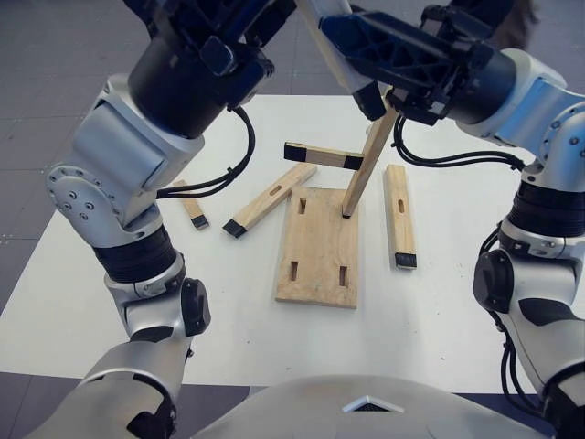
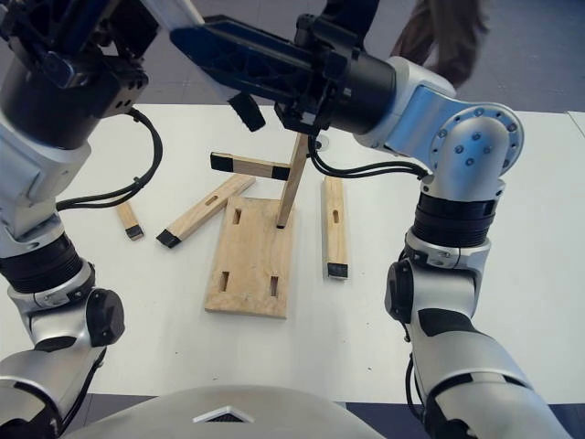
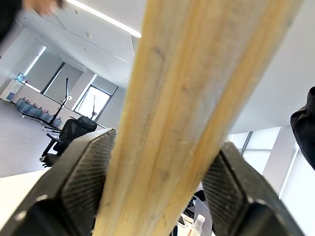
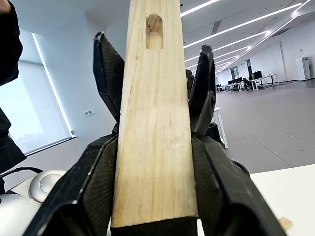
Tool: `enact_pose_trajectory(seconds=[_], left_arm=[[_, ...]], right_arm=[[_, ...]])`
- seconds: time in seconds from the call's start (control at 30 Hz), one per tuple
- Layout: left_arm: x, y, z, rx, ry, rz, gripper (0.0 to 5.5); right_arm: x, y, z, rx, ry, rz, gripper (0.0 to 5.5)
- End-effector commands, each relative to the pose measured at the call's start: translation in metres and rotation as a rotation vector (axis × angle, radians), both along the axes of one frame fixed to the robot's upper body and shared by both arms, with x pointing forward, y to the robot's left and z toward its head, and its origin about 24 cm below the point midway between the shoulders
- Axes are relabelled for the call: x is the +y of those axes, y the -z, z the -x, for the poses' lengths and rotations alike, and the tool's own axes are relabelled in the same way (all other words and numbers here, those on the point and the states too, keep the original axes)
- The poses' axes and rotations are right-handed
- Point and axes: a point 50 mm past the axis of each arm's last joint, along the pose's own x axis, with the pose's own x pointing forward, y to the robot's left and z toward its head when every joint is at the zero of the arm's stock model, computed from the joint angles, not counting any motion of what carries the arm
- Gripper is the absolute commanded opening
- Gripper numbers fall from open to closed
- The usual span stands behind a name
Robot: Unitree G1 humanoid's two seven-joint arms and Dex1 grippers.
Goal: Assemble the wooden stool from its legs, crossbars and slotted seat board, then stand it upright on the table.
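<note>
The slotted seat board (image 1: 318,265) lies flat in the middle of the white table (image 1: 439,311). A leg (image 1: 364,174) stands tilted in one of its far slots, with a black-tipped crossbar (image 1: 320,155) sticking out to the left. The standing leg's top is hidden under my right hand. Both hands are raised above the far side of the board. My left gripper (image 3: 165,140) is shut on a pale wooden leg (image 3: 197,98). My right gripper (image 4: 153,46) is shut on a wooden leg (image 4: 155,147) with a slot near its far end. Both hold the same piece.
One loose leg (image 1: 270,198) lies slanted left of the board, and another (image 1: 399,215) lies straight along its right side. A short crossbar (image 1: 192,208) rests further left. There is bare table in front of the board and to the far right.
</note>
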Motion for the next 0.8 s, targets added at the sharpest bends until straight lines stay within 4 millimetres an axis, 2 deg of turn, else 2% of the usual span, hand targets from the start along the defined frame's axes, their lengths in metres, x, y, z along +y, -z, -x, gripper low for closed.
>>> enact_pose_trajectory(seconds=[0.03, 0.2, 0.43, 0.73, 0.8], left_arm=[[0.002, -0.001, 0.004, -0.017, 0.006, 0.018, 2.58], [0.001, 0.0, 0.005, -0.014, 0.009, 0.012, 2.56], [-0.001, 0.004, 0.013, -0.017, 0.036, -0.005, 2.5], [0.0, 0.007, 0.013, -0.01, 0.038, -0.025, 2.47], [0.001, 0.008, 0.012, -0.009, 0.035, -0.029, 2.44]], right_arm=[[-0.005, -0.004, -0.001, -0.005, 0.031, -0.02, 2.02], [-0.003, -0.004, -0.001, 0.011, 0.026, -0.026, 2.02], [-0.015, -0.006, -0.011, 0.044, 0.056, -0.014, 2.02], [-0.024, -0.003, -0.015, 0.017, 0.065, 0.068, 2.02], [-0.025, -0.003, -0.015, 0.013, 0.055, 0.076, 2.52]])
